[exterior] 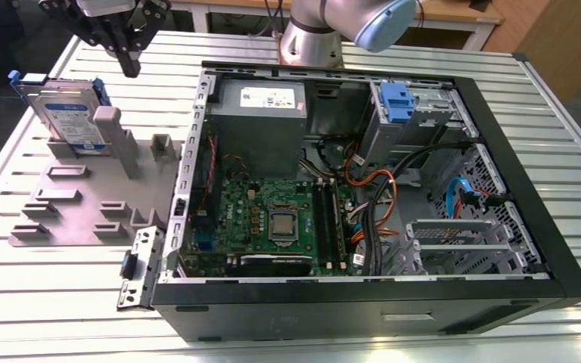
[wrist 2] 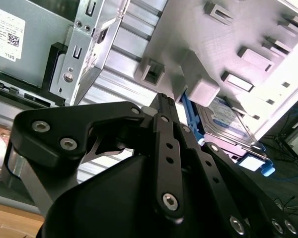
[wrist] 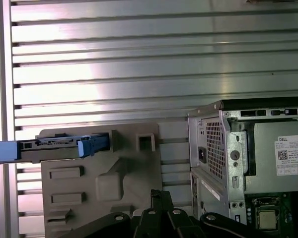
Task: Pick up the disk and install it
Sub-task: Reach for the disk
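Disk [exterior: 69, 117] stands on edge in a slot of the grey holder [exterior: 79, 197], at the exterior view's left of the open computer case [exterior: 532, 189]. Label faces the exterior camera. Blue bracket [exterior: 15, 79] runs along its edges and sticks out at the upper end. The disk is not yet lifted and nothing touches it.

Hand [exterior: 129, 66] hangs above the holder, a little toward the case side of the disk and clear of it. Fingers are clenched together, pointing down, with nothing between them. In both wrist views the closed tips sit over the holder plate, with the disk [wrist: 54, 145] off to one side, seen edge-on.

Step in hand, as I read it: the approach to the disk.

- The fingers need to part before any descent, since closed tips would only strike the top edge.
- Centre the hand over the disk's thin edge, with the finger travel across its flat faces, not along its length.
- Grip the metal body rather than the blue bracket, which looks like flexing plastic.
- Watch the tall grey post [exterior: 109, 128] just beside the disk, a likely snag for the near finger.
- Draw straight up out of the slot, as a tilt could jam it.

Holder and case rest on a ribbed metal surface [exterior: 573, 151].
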Controlling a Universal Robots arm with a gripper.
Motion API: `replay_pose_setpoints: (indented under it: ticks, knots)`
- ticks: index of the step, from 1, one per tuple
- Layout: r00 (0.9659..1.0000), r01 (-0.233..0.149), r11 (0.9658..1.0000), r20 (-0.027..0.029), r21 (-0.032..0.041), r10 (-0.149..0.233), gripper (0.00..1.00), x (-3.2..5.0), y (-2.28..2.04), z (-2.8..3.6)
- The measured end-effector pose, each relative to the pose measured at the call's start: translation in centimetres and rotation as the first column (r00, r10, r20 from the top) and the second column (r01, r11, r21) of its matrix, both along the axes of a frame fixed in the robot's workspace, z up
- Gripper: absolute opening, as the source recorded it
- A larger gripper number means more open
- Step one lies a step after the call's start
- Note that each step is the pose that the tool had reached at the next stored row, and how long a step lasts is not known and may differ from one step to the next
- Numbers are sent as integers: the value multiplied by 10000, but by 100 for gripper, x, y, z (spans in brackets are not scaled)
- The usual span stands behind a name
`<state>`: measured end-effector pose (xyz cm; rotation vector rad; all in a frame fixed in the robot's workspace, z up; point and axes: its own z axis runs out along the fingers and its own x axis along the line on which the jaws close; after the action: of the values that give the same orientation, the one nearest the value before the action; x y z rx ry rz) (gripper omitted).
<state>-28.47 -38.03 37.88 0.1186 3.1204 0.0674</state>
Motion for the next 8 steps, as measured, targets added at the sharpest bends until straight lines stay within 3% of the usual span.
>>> replay_pose_setpoints:
  ticks: [8]
  knots:
    - [10000, 0, 10000, -1, 0, 0, 11, -39, 0, -2]
